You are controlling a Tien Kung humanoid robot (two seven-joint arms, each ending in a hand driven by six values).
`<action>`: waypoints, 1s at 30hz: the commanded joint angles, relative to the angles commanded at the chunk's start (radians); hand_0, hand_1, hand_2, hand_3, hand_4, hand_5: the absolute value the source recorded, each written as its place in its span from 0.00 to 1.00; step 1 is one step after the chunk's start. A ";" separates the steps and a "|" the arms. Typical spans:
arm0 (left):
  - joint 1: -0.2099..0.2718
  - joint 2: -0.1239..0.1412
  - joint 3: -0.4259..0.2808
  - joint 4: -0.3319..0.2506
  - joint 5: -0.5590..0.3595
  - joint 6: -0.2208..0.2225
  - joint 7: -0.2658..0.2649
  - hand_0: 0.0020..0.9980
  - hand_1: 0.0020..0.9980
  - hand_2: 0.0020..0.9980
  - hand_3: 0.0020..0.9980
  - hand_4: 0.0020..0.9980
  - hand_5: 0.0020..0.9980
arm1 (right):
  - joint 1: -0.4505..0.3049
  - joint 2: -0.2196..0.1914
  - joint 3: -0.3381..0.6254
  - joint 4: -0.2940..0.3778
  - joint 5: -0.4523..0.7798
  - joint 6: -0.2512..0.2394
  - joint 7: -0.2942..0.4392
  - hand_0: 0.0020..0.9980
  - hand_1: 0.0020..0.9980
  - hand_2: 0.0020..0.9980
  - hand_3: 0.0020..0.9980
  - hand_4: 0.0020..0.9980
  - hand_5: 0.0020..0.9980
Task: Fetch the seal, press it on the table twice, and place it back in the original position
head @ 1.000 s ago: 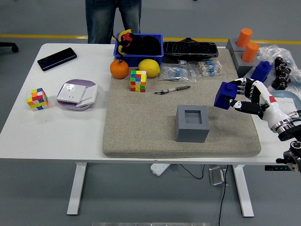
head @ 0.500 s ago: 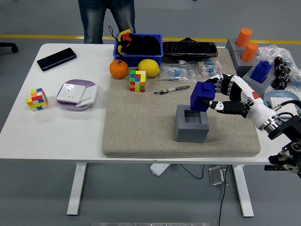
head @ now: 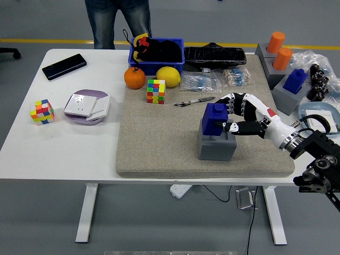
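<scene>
1. Right hand [head: 229, 118]: enters from 4 o'clock, black forearm, white-and-black fingers clenched around the blue seal [head: 214, 118]. Left hand: not in view.
2. Blue seal: held just above the grey holder [head: 217, 141], not yet in its square socket, roughly upright. Judged step: return to original position, near complete.
3. Handling note, as judgement: lower straight down until the base bottoms out; keep the block square to the socket walls to avoid jamming on a rim; release only once seated; withdraw toward 3 o'clock, clear of the holder, so as not to drag or tip it.
4. Beige mat [head: 159, 149]: fibrous, slightly yielding, likely to keep the holder from sliding under a downward push. Lies on the white table [head: 64, 149], covering its right-hand portion.
5. Mid-mat, toward 12 o'clock of the holder: pen [head: 194, 101], colour cube [head: 156, 91], orange [head: 134, 78], lemon [head: 168, 77].
6. Table at 9 o'clock: second colour cube [head: 42, 111], round white-and-lilac device [head: 86, 106], black phone [head: 64, 66].
7. Far edge: blue bin [head: 157, 53] with dark contents, black tray [head: 214, 55].
8. Right margin, 2 o'clock: second blue block on a grey stand [head: 293, 85], two orange cylinders [head: 279, 49].
9. Beyond the table: person [head: 118, 21] standing, legs only visible; grey floor with a yellow line [head: 42, 40].
</scene>
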 joint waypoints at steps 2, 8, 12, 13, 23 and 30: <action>0.000 0.000 0.001 0.000 -0.001 -0.001 0.000 0.73 0.69 0.69 0.74 0.66 0.30 | 0.009 0.002 -0.009 -0.012 0.003 0.002 0.002 0.62 0.50 0.48 0.53 0.69 0.00; -0.002 0.002 0.007 0.001 -0.004 -0.004 -0.001 0.73 0.69 0.69 0.74 0.66 0.30 | 0.030 0.009 -0.023 -0.057 0.007 -0.005 0.016 0.62 0.50 0.48 0.52 0.69 0.00; -0.004 0.004 0.009 0.000 -0.005 -0.005 -0.001 0.73 0.70 0.69 0.74 0.66 0.30 | 0.037 0.011 -0.025 -0.080 0.004 -0.005 0.022 0.61 0.49 0.47 0.52 0.70 0.00; -0.005 0.004 0.008 0.000 -0.005 -0.005 -0.001 0.73 0.70 0.69 0.74 0.66 0.30 | 0.038 0.010 -0.026 -0.085 0.002 -0.005 0.022 0.61 0.49 0.47 0.52 0.70 0.00; -0.004 0.008 0.014 0.000 -0.007 -0.008 -0.002 0.73 0.69 0.69 0.74 0.66 0.30 | 0.029 -0.001 -0.036 -0.101 -0.013 0.008 0.022 0.61 0.49 0.48 0.52 0.70 0.00; -0.006 0.009 0.013 -0.002 -0.006 -0.009 -0.003 0.73 0.69 0.69 0.74 0.67 0.30 | 0.027 -0.004 -0.039 -0.112 -0.019 0.011 0.026 0.61 0.49 0.47 0.53 0.70 0.00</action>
